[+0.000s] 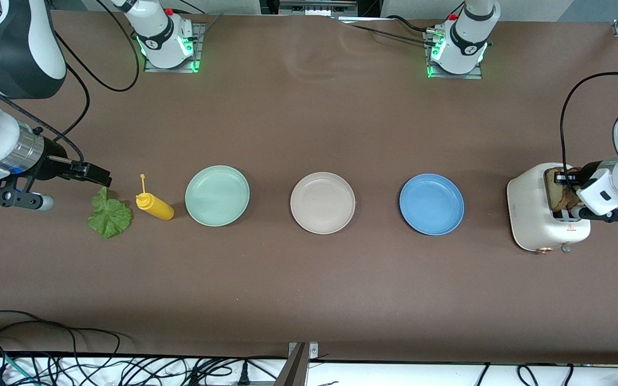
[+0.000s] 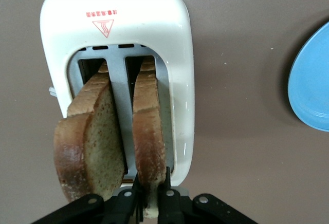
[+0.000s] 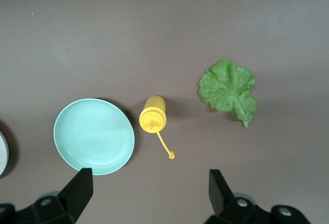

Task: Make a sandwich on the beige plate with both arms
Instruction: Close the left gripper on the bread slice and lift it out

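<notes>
Two brown-crusted toast slices stand in the white toaster (image 1: 547,222) at the left arm's end of the table. My left gripper (image 1: 567,182) is over the toaster, shut on the upper edge of the slice (image 2: 149,126) in the slot closer to the blue plate. The other slice (image 2: 95,136) leans free in its slot. The beige plate (image 1: 322,202) lies bare mid-table. A green lettuce leaf (image 1: 109,216) lies at the right arm's end. My right gripper (image 1: 94,175) hovers open over the table beside the leaf (image 3: 229,89), holding nothing.
A mint-green plate (image 1: 217,195) and a blue plate (image 1: 431,203) flank the beige one. A yellow squeeze bottle (image 1: 154,206) stands upright between the leaf and the mint plate. Cables hang along the table edge nearest the camera.
</notes>
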Controlling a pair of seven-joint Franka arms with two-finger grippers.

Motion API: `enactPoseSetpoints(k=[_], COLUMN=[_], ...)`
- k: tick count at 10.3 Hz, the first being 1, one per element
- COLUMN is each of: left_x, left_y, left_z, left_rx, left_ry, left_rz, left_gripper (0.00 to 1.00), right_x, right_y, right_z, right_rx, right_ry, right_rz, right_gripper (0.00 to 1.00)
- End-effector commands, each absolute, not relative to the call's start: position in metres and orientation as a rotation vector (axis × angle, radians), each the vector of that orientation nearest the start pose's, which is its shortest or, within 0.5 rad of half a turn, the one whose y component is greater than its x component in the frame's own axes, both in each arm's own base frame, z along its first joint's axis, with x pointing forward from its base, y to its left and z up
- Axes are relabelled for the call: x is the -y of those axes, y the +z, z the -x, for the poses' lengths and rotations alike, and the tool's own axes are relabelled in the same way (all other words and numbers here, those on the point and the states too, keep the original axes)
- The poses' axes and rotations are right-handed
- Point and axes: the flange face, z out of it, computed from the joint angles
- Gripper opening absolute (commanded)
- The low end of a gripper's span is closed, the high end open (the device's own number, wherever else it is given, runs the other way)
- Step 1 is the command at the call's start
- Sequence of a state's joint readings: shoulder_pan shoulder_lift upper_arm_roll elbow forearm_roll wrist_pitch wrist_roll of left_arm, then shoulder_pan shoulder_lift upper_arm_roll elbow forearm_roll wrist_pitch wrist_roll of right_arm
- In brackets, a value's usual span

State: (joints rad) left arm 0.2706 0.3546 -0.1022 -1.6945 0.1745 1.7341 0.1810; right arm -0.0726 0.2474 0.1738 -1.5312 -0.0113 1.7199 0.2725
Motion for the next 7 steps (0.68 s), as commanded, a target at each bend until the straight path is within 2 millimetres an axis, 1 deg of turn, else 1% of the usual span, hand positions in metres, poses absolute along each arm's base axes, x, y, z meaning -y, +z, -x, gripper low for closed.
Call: enactPoseSetpoints(k=[1,2,3,4,6,7], left_x=[-0.128,-0.126,-0.12,-0.109,-0.063,-0.036], left_y=[0.404,0.428,0.451,0.48,0.536,0.553], left_z=[-0.597,-0.594,-0.593,-0.593,-0.596,-0.595], left_rx=[-0.155,-0.149,-0.15,-0.173,-0.281,-0.34], left_ry=[0.483,0.472,0.469,0.479,0.479,0.475], left_rz=[2.994,2.991,2.988,2.984,2.982,2.985], left_gripper=[0.0,0.0,0.0,0.0,0.0,0.0], right_x=[-0.05,-0.05,-0.05,-0.05,-0.05,-0.051], right_y=[0.514,0.514,0.514,0.514,0.514,0.514], right_z=[-0.633,-0.633,-0.633,-0.633,-0.633,-0.633], right_rx=[-0.256,-0.256,-0.256,-0.256,-0.256,-0.254], right_ry=[0.09,0.09,0.087,0.09,0.09,0.09], right_rz=[3.087,3.087,3.087,3.087,3.087,3.086], right_gripper=[1.0,1.0,1.0,1.0,1.0,1.0])
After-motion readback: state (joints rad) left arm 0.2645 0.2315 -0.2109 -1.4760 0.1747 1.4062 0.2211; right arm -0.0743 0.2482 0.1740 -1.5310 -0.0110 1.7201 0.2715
